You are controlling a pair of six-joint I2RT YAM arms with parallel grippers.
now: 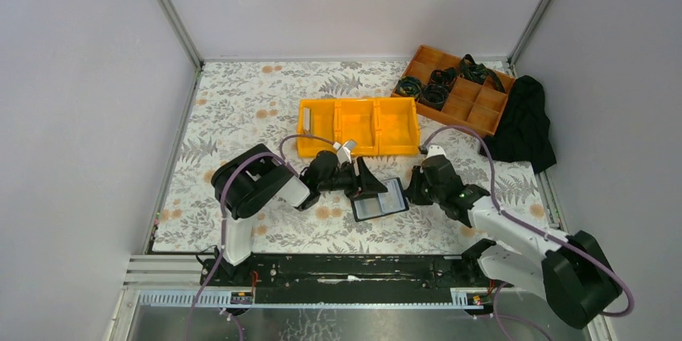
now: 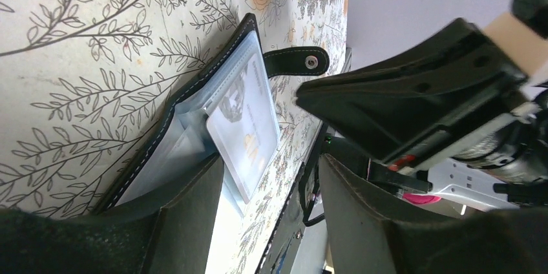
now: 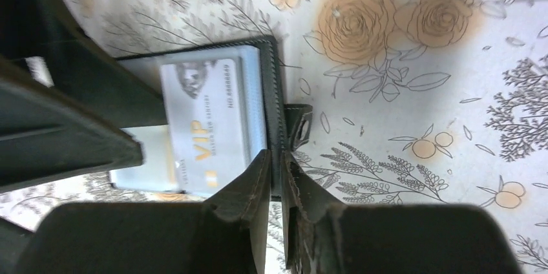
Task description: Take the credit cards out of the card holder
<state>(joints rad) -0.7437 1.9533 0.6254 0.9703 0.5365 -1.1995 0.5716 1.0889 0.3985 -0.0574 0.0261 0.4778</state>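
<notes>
Step in hand, prob.: draw VIP card (image 3: 205, 125) out of card holder (image 1: 380, 200), which lies open on the table btwn both arms. Right gripper (image 3: 276, 158) has jaws nearly together, apparently clamped on the holder's strap-side edge; it should hold firm. Left gripper (image 2: 270, 177) has jaws apart, straddling the card's free end; contact unclear. Best to pinch card only, not sleeve, and pull straight along the sleeve. One grey card (image 1: 307, 120) already lies in yellow bin (image 1: 378, 151).
</notes>
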